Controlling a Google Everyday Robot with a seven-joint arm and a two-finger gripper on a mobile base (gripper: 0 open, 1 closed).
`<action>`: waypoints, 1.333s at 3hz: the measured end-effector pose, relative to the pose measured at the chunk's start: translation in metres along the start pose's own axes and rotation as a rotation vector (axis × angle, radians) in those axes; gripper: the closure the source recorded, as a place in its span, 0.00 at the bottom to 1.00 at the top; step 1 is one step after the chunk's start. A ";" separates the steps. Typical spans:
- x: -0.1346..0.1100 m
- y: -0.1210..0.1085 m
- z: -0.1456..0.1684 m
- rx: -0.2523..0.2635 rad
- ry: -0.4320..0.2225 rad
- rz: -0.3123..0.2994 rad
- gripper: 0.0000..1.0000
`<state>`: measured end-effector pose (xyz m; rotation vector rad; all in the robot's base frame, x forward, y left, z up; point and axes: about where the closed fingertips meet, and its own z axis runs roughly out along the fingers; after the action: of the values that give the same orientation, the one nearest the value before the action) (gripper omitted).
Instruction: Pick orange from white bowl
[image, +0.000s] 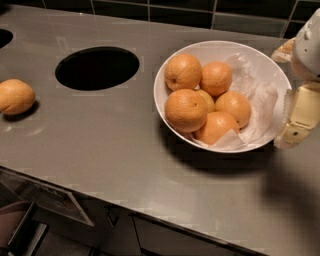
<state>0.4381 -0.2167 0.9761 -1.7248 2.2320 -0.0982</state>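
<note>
End effector (300, 116) hangs beside the white bowl's (160, 82) right rim; it's fully open. The orange (186, 110) looks round, no clear long axis.

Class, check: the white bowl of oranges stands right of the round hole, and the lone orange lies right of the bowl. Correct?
No. The camera view shows the lone orange left of the white bowl, beyond the round hole; the pincer stands at the bowl's right.

No writing, label, brand or number can be read. The gripper (299, 117), at the right edge just beside the white bowl (215, 49), shows none; nor does the desk (100, 140) to its left.
</note>
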 end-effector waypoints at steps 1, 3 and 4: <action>0.000 0.000 0.000 0.000 0.000 0.000 0.00; -0.016 0.012 -0.005 0.014 -0.022 -0.042 0.00; -0.025 0.019 -0.002 0.001 -0.033 -0.069 0.00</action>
<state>0.4255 -0.1884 0.9787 -1.7910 2.1493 -0.0859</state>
